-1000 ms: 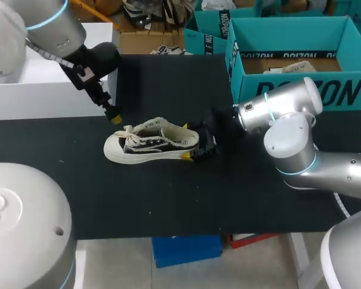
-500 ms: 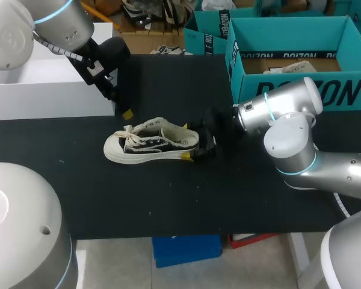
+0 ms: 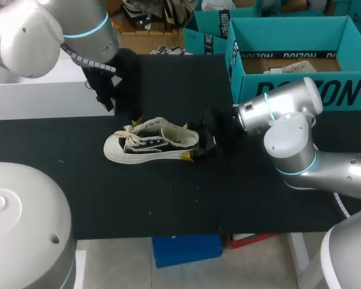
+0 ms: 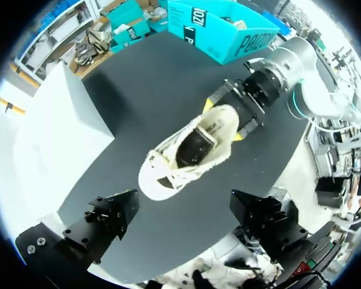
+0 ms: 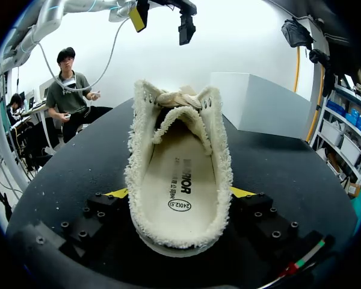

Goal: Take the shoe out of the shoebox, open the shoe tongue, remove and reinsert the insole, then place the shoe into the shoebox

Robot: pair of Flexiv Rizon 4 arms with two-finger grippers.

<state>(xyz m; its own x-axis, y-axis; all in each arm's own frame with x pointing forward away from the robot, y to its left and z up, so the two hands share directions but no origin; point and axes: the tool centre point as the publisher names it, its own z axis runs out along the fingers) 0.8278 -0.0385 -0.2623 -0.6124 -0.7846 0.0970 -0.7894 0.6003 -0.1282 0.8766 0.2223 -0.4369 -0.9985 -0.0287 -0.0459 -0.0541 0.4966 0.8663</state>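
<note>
Across the black table (image 3: 168,198), seen from the head view, the cream low-top canvas shoe (image 3: 151,143) lies outside the teal cardboard shoebox (image 3: 289,72). The right gripper (image 3: 197,147) steadies its heel.

From the left wrist, the left gripper (image 4: 186,223) hangs above the shoe with its fingers wide apart, probably to work the tongue.

From the right wrist, both yellow tips (image 5: 116,194) clamp the heel, and the insole (image 5: 177,174) is seated inside.

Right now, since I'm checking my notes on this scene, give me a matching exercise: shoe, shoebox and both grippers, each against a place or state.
1. shoe
2. shoebox
3. left gripper
4. right gripper

A. open, above the shoe
B. teal, at the back right
C. shut on the shoe's heel
D. on its sole on the table

Pairs: 1-D, 2-B, 3-A, 4-C.
</note>
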